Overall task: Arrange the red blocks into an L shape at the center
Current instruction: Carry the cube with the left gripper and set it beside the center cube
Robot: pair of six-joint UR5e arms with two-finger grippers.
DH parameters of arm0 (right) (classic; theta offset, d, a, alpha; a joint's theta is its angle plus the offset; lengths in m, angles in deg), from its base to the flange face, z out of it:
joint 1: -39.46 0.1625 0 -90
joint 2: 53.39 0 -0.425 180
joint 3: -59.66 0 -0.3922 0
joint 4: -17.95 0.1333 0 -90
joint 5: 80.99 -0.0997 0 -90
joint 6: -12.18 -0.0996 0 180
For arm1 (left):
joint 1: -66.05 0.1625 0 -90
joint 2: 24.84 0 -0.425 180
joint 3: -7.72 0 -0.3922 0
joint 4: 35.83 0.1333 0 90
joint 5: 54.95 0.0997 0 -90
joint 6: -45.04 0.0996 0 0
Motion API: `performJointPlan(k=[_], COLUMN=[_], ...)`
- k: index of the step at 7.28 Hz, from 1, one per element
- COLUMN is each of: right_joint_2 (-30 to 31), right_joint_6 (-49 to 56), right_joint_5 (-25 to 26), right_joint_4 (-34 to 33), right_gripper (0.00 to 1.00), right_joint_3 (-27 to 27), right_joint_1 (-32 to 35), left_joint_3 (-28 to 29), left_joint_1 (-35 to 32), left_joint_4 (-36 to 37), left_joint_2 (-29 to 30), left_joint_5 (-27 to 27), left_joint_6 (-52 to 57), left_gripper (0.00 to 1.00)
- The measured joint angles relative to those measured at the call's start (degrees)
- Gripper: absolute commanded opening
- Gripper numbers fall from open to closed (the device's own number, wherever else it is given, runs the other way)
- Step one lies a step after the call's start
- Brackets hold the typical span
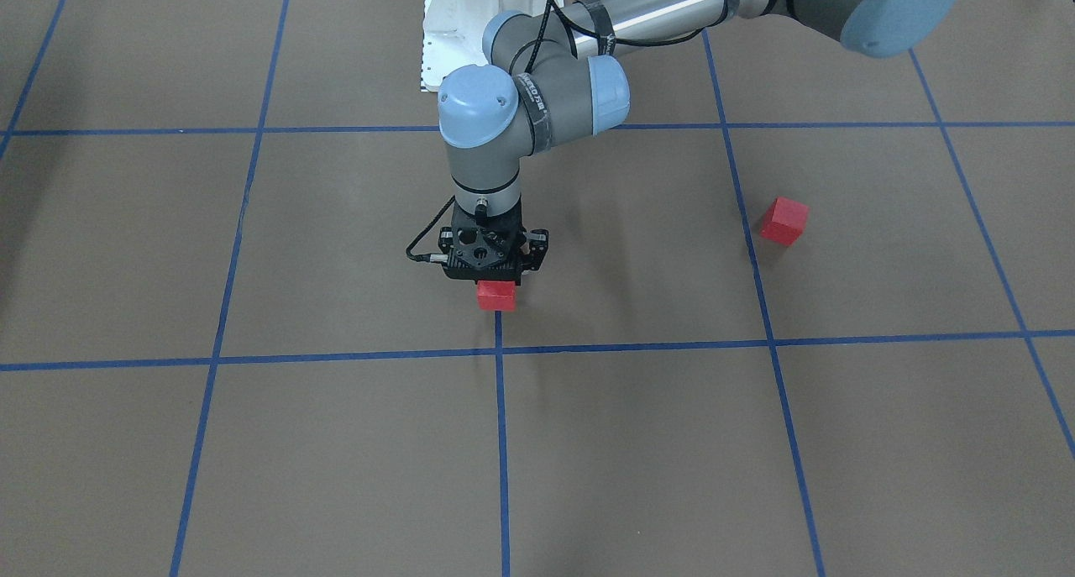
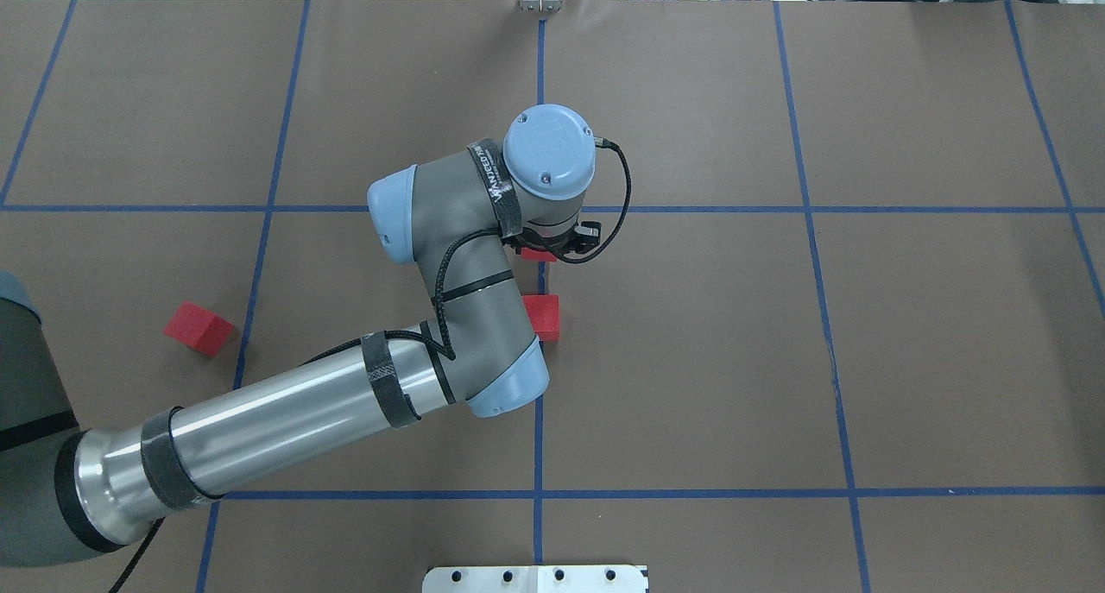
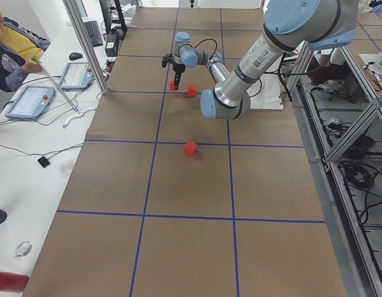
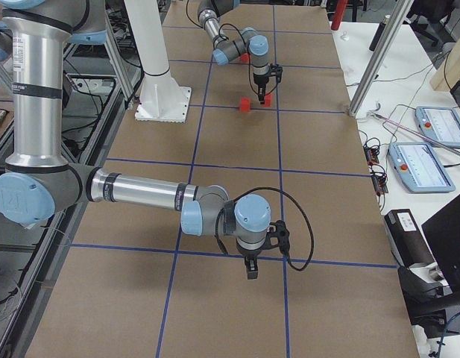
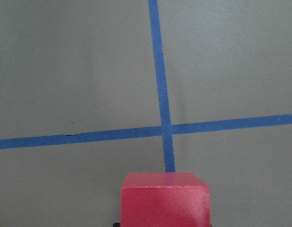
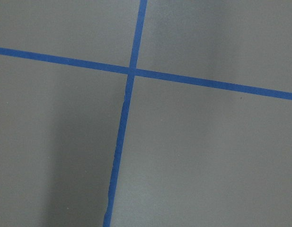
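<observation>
Overhead view, 12 o'clock pointing away from the robot.

Far left: stray red block (image 2: 200, 327) sits alone, just left of a grid line and well apart from the other two. No long axis to mind, it's a cube, turned a bit off the grid.

Middle: left gripper (image 1: 495, 280) points straight down over the center (image 2: 604, 299), right on the vertical blue tape line (image 2: 539, 438). A held red block (image 1: 496, 296) is under it, low at or just off the surface. Fingers are mostly hidden, but in the left wrist view the cube fills the bottom middle, so I read the jaws as clamped on it.

Placed red block (image 2: 545, 317) lies at 6 o'clock from the gripper, on the same tape line, near it but not touching, with a gap showing in the side views.

Key relation: the held cube needs to close toward 6 o'clock to meet the placed one. The stray cube is at about 8 o'clock from the gripper, on the left arm's side, so the left arm is the nearer one for it.

Right: right gripper (image 4: 250, 270) hangs over a tape crossing, far from all three cubes. Can't tell whether its jaws are apart or together. Its wrist view shows bare surface only.

L is judged one-third laid.
</observation>
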Motion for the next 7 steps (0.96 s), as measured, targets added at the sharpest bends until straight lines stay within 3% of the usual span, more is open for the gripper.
performJointPlan(k=[7], right_joint_2=[0.0], right_joint_6=[0.0], right_joint_5=[0.0], right_joint_4=[0.0], right_gripper=[1.0], right_joint_3=[0.0], right_joint_1=[0.0], left_joint_3=[0.6], left_joint_1=[1.4], left_joint_4=[0.0], left_joint_2=[-0.4], left_joint_5=[-0.4], left_joint_6=[-8.9], left_gripper=[0.0])
